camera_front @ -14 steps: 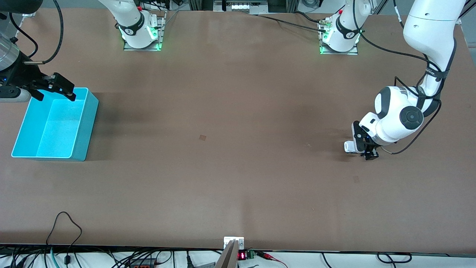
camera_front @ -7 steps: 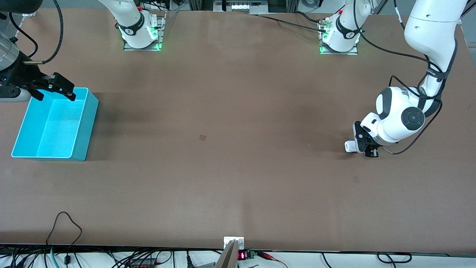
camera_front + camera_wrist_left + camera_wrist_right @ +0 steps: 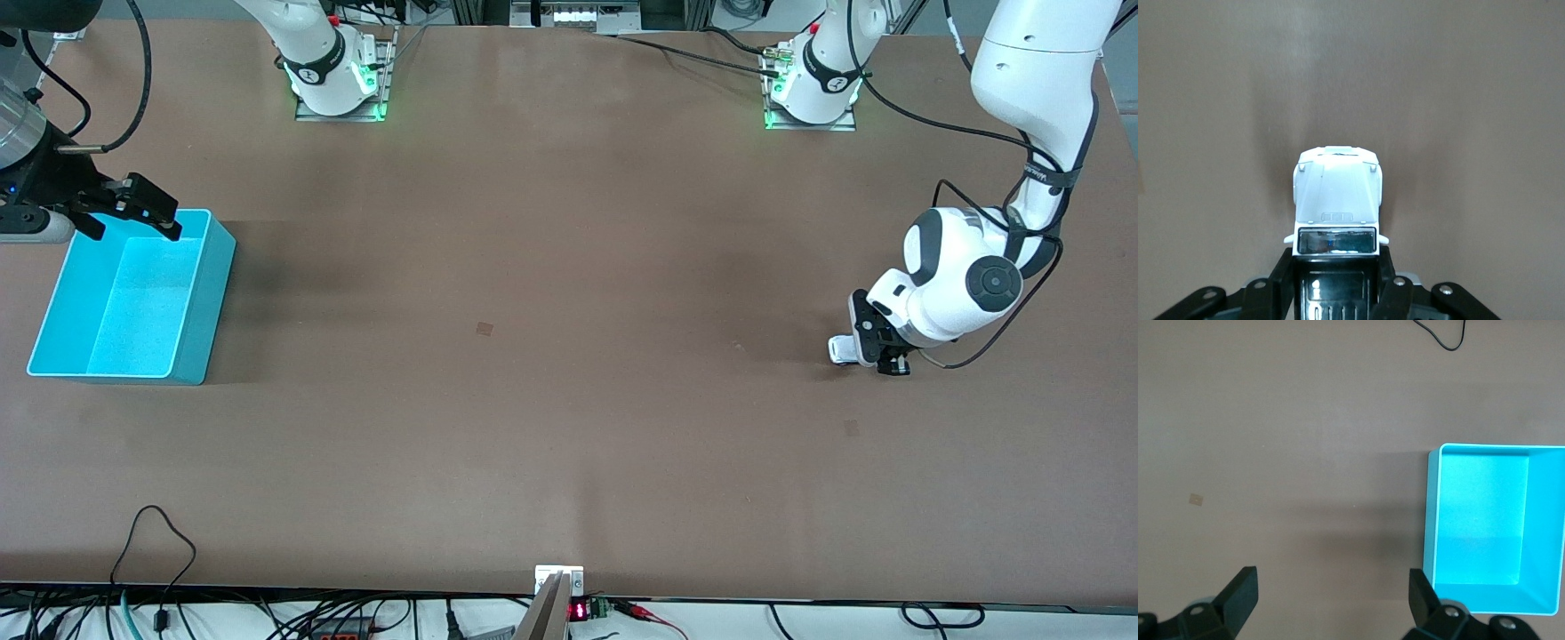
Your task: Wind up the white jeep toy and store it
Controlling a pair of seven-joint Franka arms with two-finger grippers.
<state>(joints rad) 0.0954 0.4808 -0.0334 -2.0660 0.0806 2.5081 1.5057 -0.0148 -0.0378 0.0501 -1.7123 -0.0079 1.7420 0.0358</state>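
Left arm: elbow bent, wrist low at its own end of the table (image 3: 569, 462).
Left gripper (image 3: 876, 356): fingers (image 3: 1390, 293) pinch the toy jeep (image 3: 1337, 203) at its dark rear; white hood juts forward past the jaws.
Hidden: jeep's wheels and rear, behind the fingers.
Right arm: waits, partly out of frame.
Right gripper (image 3: 133, 213): jaws spread wide, empty, over the blue bin's (image 3: 213, 293) rim.

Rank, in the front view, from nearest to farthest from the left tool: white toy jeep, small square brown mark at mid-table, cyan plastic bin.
1. White toy jeep: gripped in the left tool.
2. Small square brown mark: mid-table.
3. Cyan plastic bin: at the right arm's end.
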